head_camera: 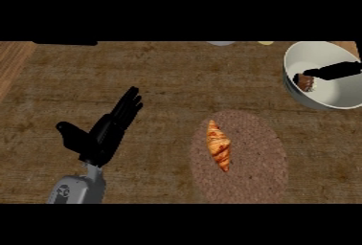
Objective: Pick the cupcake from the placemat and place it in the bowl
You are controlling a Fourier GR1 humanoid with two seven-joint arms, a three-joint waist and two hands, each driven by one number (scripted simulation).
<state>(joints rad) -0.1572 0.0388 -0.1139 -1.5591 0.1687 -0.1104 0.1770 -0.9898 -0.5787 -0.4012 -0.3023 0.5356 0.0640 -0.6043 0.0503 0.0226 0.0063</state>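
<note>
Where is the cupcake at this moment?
In the head view, the cupcake is at upper right, inside the white bowl, under the right hand, away from the placemat.

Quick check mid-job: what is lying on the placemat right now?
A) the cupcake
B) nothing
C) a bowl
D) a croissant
D: a croissant lies on the woven placemat; the cupcake is already inside the white bowl, under the right hand.

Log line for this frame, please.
right hand: over bowl, at cupcake inside | left hand: open, resting | croissant: on placemat
</note>
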